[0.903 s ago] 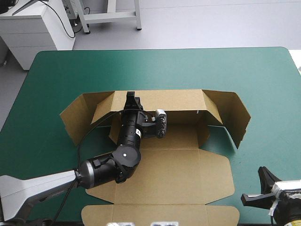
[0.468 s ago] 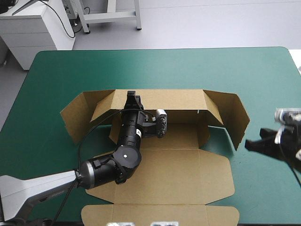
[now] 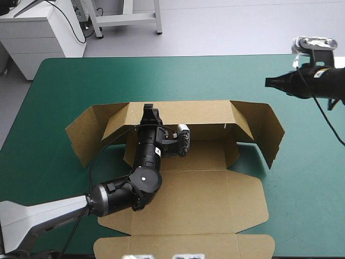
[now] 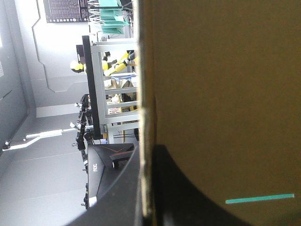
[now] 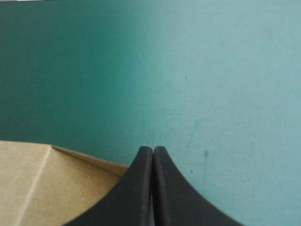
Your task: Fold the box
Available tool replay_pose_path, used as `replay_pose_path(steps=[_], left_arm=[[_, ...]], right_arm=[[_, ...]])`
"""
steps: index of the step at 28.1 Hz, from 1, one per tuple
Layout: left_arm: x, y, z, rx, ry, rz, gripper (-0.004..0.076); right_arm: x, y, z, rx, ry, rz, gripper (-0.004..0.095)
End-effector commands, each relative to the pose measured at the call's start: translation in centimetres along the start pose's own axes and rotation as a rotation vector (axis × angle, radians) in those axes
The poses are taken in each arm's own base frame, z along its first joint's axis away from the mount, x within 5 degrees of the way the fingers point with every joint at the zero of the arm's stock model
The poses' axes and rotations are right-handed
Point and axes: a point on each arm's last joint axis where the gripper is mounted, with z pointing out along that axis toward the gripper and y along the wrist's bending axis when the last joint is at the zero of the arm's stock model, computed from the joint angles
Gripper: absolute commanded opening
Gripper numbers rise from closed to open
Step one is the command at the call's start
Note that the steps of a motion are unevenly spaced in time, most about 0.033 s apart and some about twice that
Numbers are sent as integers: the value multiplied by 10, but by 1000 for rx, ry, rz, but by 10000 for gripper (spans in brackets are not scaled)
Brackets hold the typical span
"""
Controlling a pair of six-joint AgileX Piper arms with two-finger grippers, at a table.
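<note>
Two arms reach over the teal-green table point(image 3: 178, 75). We see the left gripper point(image 3: 151, 113) clamped on the top edge of the raised rear wall of the brown box point(image 3: 205, 189), the board pinched between its black fingers point(image 4: 183, 207). The box sits mid-table, side flaps angled up, lid flat toward the near edge. The right gripper point(image 3: 274, 82) hovers over the far right corner, fingers pressed together

bare teal-green cover point(image 3: 161, 75) beyond the box point(image 3: 215, 199), its raised back wall and side flaps a barrier

The teal-green table point(image 3: 161, 75) carries the brown box point(image 3: 215, 199).
</note>
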Motion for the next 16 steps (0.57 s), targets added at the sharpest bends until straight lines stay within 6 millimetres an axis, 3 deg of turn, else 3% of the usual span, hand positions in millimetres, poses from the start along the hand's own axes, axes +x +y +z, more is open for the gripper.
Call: replay_pose_path(steps=[1,5,8,12,16], left_arm=[[5,24,-10,-109,7,-25,-8],[5,24,-10,-109,7,-25,-8],[5,24,-10,-108,7,-26,-8],[5,24,-10,-108,7,-26,-8],[5,24,-10,-109,9,-26,-8]], right_arm=[[-19,1,26,-68,-34,35,-14],[-13,-5,74,-112,102,91,-14],[-1,-5,90,-165,231,83,-14],[4,1,83,-221,290,61,-14],[14,10,62,-280,326,48,-14]])
